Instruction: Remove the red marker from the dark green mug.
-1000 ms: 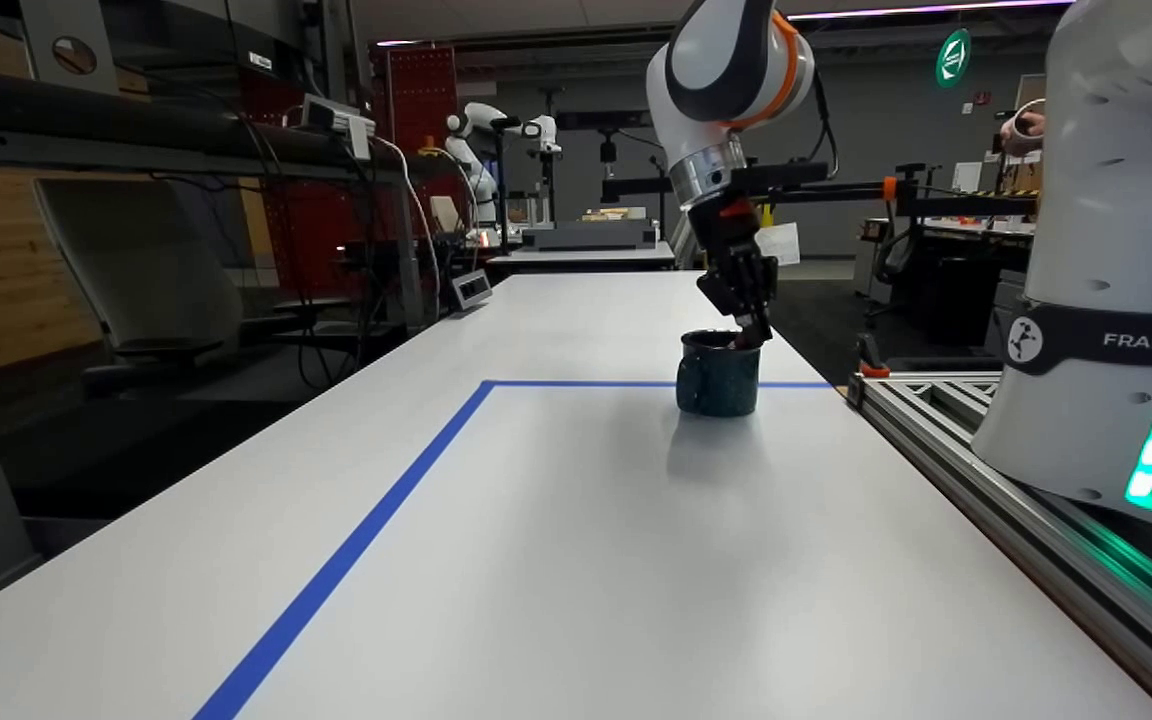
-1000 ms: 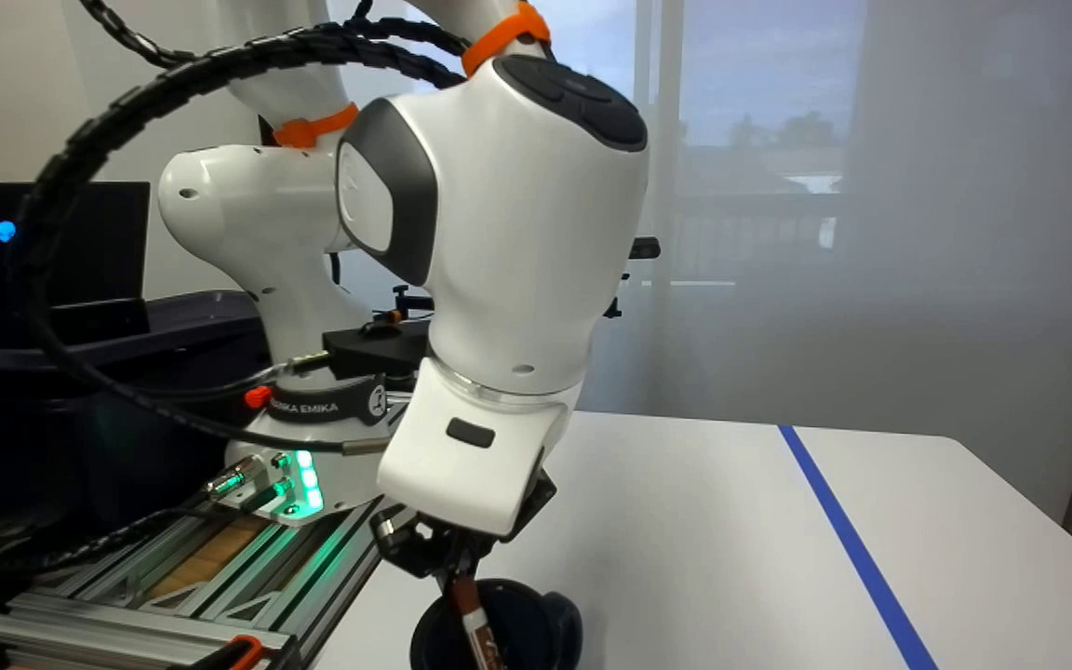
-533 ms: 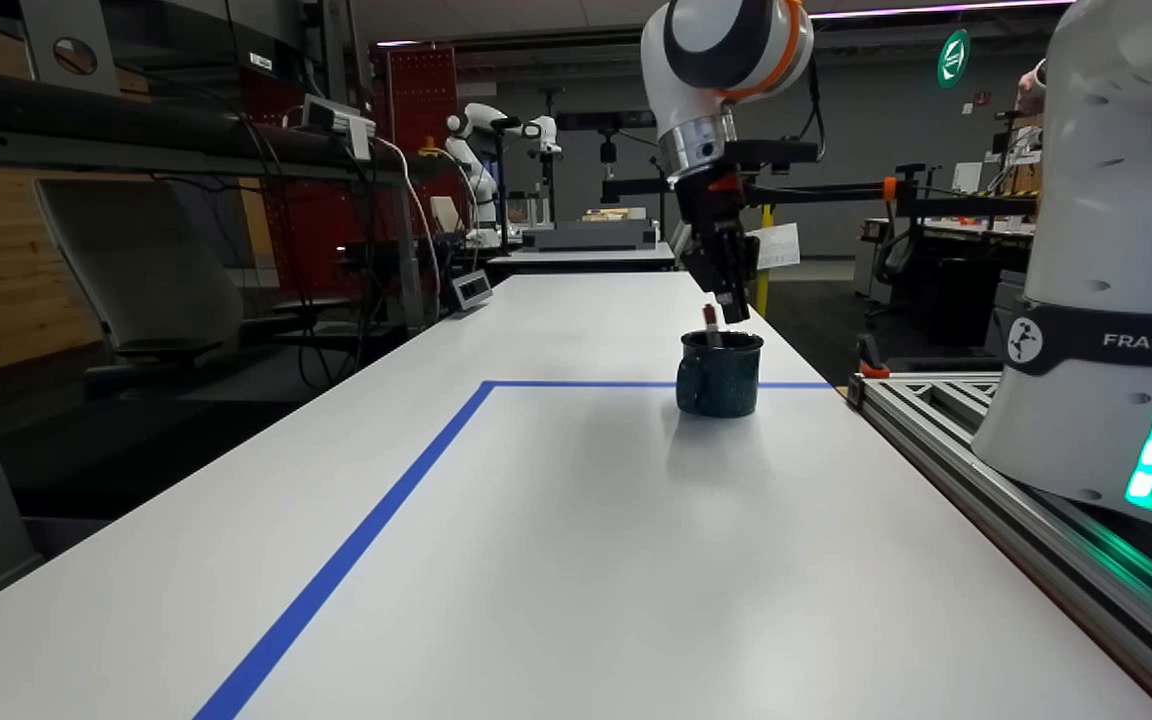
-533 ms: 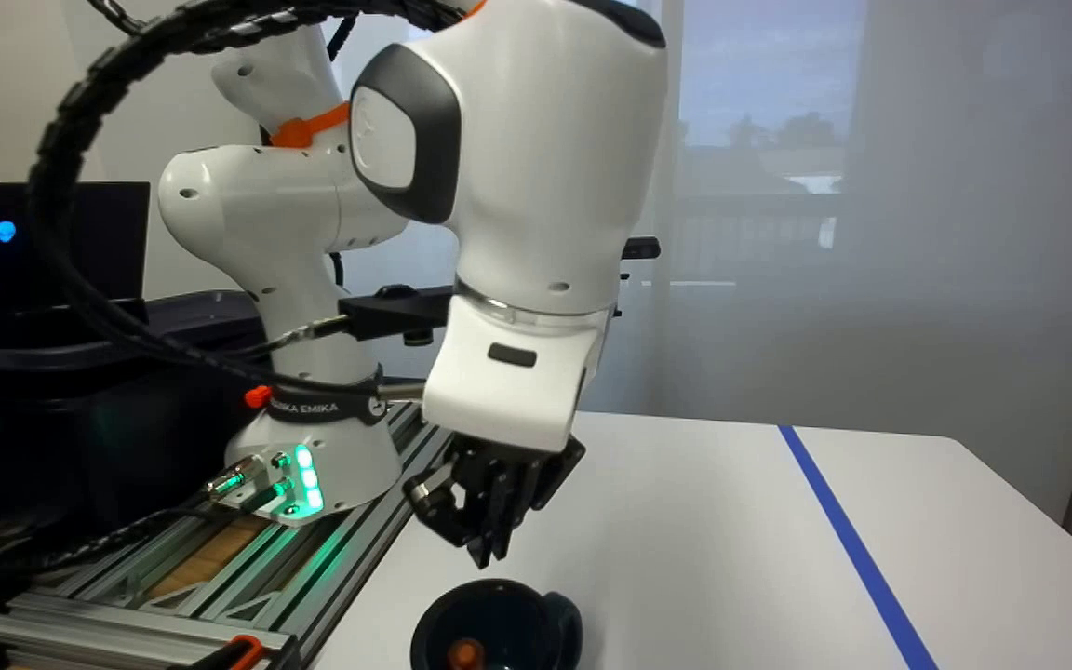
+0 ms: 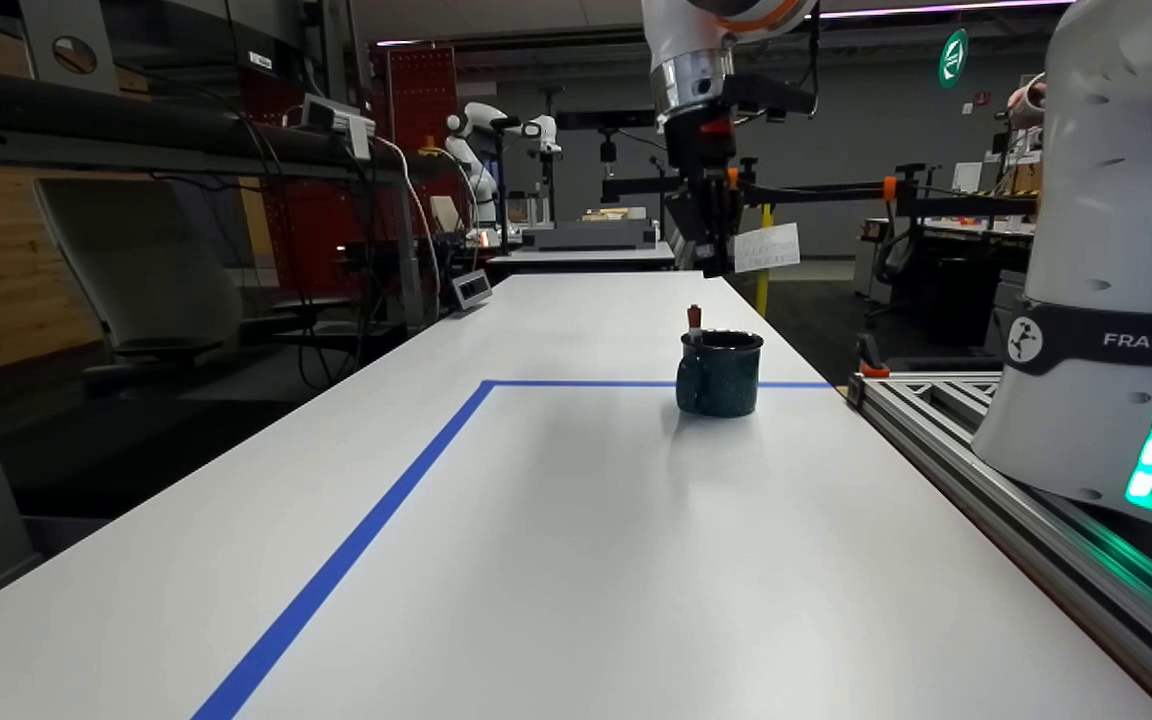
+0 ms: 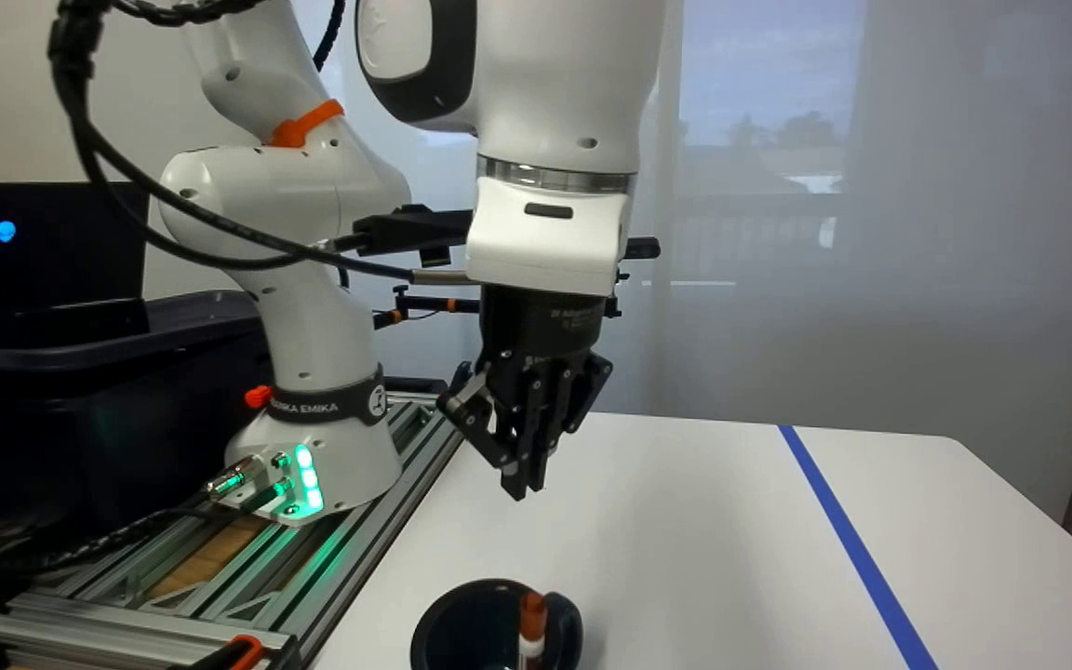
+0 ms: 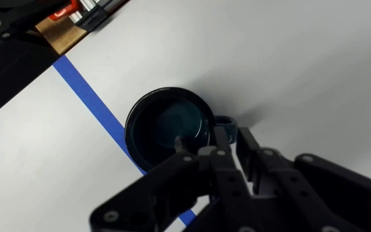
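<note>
Tabletop (image 5: 576, 600), flat and white, in the foreground, marked with straight blue tape (image 5: 361, 545); upright on it, a squat, cylindrical dark green mug (image 5: 721, 388). Inside, on the handle side, a slim, stick-shaped red-and-white marker (image 6: 531, 631), red end above the rim. Higher up and clear of both, a black two-fingered gripper (image 6: 527, 484), a narrow gap between its fingers. Far beyond, a white jointed robot arm (image 5: 479, 174) before a gray wall (image 5: 896, 120).

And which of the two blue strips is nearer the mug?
The crosswise strip: in an exterior view it passes behind the dark green mug, while the long slanting strip lies farther off.
</note>
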{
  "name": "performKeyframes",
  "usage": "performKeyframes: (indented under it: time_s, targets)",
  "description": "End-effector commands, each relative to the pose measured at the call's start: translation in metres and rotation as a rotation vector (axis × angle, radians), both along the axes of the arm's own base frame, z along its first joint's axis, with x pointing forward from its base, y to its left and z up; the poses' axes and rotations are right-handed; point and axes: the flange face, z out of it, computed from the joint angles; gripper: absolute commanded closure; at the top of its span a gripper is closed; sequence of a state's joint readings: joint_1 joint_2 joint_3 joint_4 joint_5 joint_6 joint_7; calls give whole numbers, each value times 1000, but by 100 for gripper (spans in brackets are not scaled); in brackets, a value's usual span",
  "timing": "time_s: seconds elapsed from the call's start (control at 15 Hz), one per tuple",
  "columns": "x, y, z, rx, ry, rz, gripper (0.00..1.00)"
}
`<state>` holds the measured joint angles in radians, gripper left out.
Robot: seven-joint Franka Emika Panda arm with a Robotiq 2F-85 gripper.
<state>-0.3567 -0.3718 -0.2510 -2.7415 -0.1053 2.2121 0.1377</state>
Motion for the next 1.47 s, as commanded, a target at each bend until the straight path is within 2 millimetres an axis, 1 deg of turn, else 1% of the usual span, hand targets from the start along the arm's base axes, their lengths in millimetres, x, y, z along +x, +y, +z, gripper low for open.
performKeyframes:
  time_s: [0.0, 0.2, 0.47, 0.67, 0.93, 1.2, 1.4]
  targets:
    - [-6, 2, 7, -29, 23, -11, 53]
    - [-2, 1, 4, -78, 43, -5, 31]
    - [5, 10, 2, -160, 83, 18, 1]
    - [7, 12, -7, -205, 128, 24, 0]
    - [3, 7, -22, -264, 184, 2, 0]
    - [-1, 3, -40, -239, 213, -8, 0]
    - [-3, -1, -48, -210, 210, -34, 0]
